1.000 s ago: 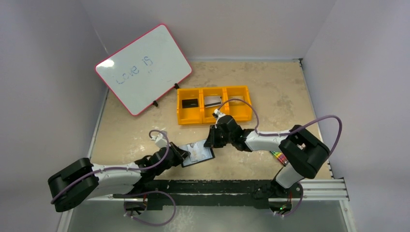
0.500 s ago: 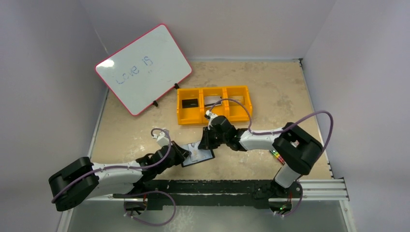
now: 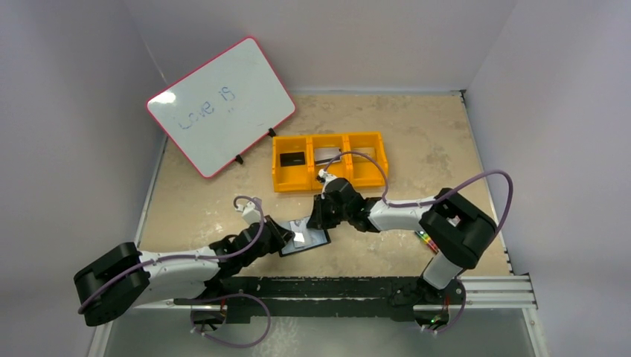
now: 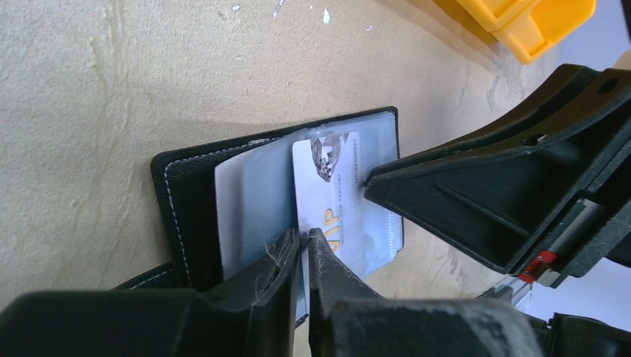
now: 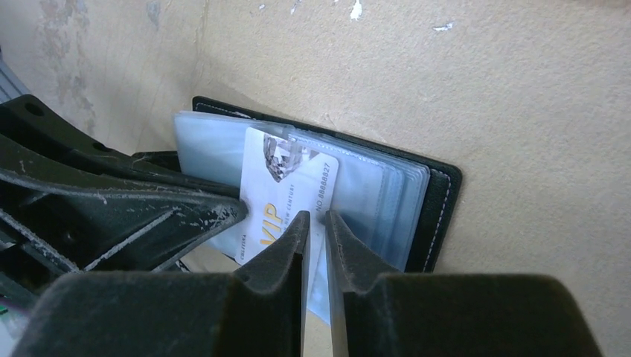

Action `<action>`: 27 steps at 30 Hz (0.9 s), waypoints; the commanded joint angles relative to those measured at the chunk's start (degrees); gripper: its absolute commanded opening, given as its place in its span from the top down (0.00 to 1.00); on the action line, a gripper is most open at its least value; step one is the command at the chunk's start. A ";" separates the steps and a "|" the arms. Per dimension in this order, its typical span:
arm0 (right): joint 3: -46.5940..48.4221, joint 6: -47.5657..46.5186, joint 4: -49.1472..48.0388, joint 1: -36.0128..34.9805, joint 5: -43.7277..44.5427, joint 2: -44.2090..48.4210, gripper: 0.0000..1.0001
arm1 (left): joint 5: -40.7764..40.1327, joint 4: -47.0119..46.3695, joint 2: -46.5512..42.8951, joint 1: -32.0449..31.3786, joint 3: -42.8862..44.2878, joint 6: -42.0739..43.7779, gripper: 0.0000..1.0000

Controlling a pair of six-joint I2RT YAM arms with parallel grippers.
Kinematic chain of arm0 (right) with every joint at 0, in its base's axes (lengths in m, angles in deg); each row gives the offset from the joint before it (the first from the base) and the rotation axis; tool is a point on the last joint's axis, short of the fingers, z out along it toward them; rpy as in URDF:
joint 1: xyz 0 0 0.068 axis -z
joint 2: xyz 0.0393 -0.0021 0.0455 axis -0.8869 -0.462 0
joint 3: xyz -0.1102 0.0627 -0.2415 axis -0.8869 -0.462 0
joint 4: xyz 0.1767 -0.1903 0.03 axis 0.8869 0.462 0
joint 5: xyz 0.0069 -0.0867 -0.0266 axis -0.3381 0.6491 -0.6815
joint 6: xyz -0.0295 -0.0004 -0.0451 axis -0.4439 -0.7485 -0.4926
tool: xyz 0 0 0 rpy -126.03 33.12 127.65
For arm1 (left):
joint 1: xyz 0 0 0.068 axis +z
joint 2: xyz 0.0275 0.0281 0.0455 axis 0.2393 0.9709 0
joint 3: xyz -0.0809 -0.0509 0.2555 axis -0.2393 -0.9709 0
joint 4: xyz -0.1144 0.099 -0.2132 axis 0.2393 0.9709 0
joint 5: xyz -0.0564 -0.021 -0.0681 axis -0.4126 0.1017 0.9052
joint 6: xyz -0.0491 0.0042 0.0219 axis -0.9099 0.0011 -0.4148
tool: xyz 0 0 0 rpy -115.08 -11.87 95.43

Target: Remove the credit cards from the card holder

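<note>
Card in card holder, before tray

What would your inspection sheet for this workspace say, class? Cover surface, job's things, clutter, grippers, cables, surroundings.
Surface: tan table, scuffed, white flecks.
Job's things: card holder open flat; white card seemingly partly out of a sleeve; black card and grey card in orange tray.
Clutter: whiteboard, propped up; marker pack, near right side.
Grippers: left gripper slightly open at card holder's sleeve; right gripper shut on white card's edge.
Cables: purple cables loop above the table, clear of the cards.
Surroundings: pale walls; nothing else seen.
</note>
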State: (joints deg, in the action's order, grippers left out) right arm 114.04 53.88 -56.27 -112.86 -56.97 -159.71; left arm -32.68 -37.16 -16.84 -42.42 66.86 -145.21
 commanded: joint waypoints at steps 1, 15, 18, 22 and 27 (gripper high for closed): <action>-0.27 -1.07 0.18 -0.13 -2.48 -3.41 0.83 | 0.79 -4.38 0.59 0.29 2.68 1.65 0.86; -0.22 -0.42 2.45 -0.09 -1.05 -3.69 0.84 | 0.59 -16.85 2.94 1.16 -2.60 -4.05 0.77; 0.00 -0.30 2.81 -0.10 -0.67 -3.69 0.84 | 0.45 -14.94 3.18 1.17 -2.29 -4.05 0.92; 0.09 0.05 4.32 -0.11 1.12 -3.44 0.84 | -1.01 -6.01 0.72 1.17 -0.66 -3.51 1.00; 0.17 0.36 6.95 -0.14 2.39 -2.84 0.84 | -5.77 8.87 -6.53 1.21 1.41 -2.41 1.00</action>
State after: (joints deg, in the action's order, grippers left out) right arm 114.65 54.76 -58.45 -112.79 -58.74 -161.92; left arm -33.09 -40.65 -18.55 -41.51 65.57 -148.53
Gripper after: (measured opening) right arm 0.160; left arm 0.009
